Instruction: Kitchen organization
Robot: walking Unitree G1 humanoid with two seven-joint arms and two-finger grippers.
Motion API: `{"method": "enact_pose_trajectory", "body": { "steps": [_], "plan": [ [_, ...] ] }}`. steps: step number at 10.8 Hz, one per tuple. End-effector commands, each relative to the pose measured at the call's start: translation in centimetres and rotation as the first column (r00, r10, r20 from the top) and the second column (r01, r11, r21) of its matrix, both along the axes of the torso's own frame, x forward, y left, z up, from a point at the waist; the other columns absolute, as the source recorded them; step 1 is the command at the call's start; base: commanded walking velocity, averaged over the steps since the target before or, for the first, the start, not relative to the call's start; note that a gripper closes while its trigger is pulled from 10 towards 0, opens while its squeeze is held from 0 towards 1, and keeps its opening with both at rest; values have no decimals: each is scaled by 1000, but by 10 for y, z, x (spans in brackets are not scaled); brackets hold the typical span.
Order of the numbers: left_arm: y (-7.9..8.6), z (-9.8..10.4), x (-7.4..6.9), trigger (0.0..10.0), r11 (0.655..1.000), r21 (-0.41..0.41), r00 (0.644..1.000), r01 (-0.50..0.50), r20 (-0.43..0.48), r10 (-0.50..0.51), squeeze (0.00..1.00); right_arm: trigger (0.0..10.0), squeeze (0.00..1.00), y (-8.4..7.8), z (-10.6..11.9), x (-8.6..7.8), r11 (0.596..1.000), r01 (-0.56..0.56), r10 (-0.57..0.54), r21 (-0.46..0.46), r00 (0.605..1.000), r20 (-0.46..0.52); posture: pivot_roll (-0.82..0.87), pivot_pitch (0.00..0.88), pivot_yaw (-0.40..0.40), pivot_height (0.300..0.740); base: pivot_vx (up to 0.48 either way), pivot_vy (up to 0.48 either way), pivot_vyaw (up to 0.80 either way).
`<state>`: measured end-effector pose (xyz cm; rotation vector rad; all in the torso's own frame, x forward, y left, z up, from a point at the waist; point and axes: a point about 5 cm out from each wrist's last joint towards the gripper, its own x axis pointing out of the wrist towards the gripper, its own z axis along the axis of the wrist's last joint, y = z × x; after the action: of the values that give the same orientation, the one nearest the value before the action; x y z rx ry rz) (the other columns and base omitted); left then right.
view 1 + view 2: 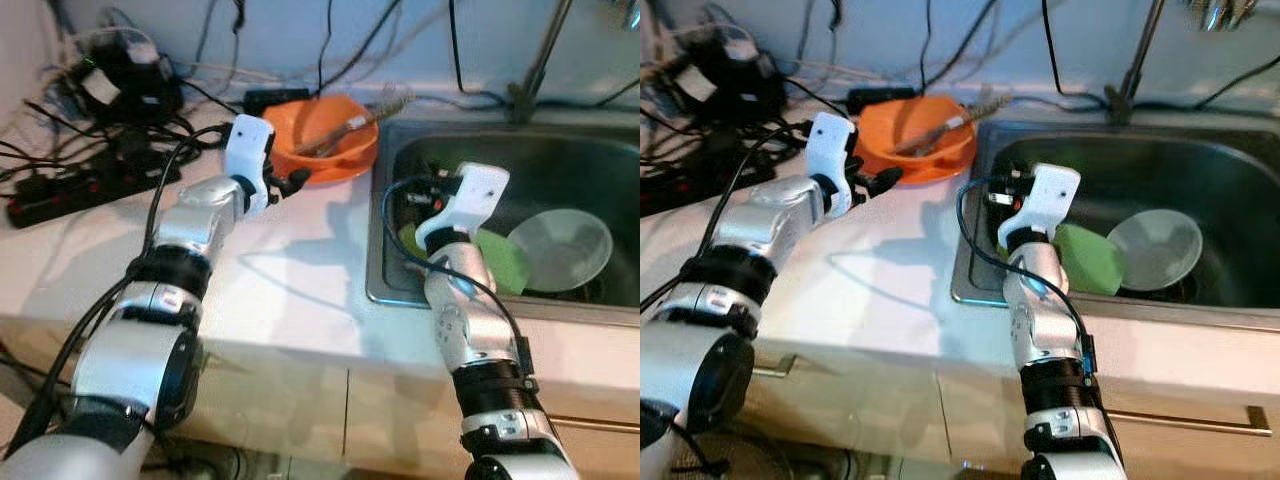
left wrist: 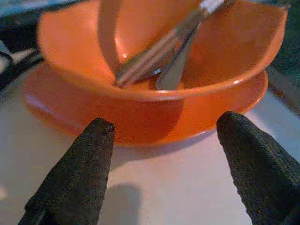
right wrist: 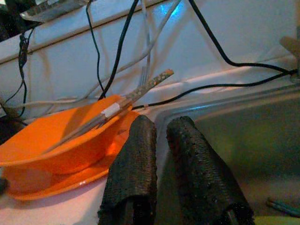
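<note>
Left eye view
- Table (image 1: 300, 270): white, with a steel sink (image 1: 600, 160) set into it on the right.
- Bowl (image 1: 335, 135): orange, on an orange plate (image 1: 330, 172), at the back of the table just left of the sink; utensils (image 1: 340, 135) lie across it.
- Left gripper (image 1: 297, 181): low over the table, just in front of the plate.
- Right gripper (image 1: 425, 195): over the near left corner of the sink.
- Sink contents: a green dish (image 1: 500, 262) beside a grey bowl (image 1: 560, 250), partly behind the right arm.
- Cables (image 1: 90, 170): a black tangle with a power strip at the table's back left.

Right eye view
- Tap (image 1: 1140, 55): rises behind the sink at the wall.
- Drawer handle (image 1: 1185, 422): on the cabinet front below the sink.

Left wrist view
- Left jaws: wide apart, holding nothing; both fingertips (image 2: 96, 154) are just short of the plate rim, apart from it.
- Bowl: straight ahead between the jaws, upright on the plate, with the utensils leaning inside.

Right wrist view
- Right jaws: nearly closed, with a narrow gap between the fingers (image 3: 133, 168); nothing is held.
- Position: the fingers point over the sink's left rim; the bowl and plate stand beyond, on the table.
</note>
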<state>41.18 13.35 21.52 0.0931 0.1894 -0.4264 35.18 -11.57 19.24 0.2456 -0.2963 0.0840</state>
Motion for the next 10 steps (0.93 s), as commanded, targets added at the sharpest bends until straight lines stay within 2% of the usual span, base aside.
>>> {"method": "enact_pose_trajectory", "body": {
  "steps": [1,4,8,10],
  "plan": [
    [-2,5,2,10000,1000,14,1000,10,14,-10,0,10000,0,6,8,-6,1000,-21,21,-4,999,25,143,122,106,740,0,0,0],
    [-9,8,5,10000,1000,16,1000,7,30,-7,0,10000,0,7,25,-14,999,-35,36,-15,998,54,108,156,99,740,0,0,0],
    [-16,10,7,10000,1000,-10,999,-2,41,2,0,10000,0,6,36,-7,998,-44,44,-52,999,8,81,151,77,740,0,0,0],
    [-15,13,9,10000,999,-27,998,-19,53,21,0,10000,0,7,36,-11,997,-50,50,-53,999,1,65,142,78,740,0,0,0]
  ]
}}
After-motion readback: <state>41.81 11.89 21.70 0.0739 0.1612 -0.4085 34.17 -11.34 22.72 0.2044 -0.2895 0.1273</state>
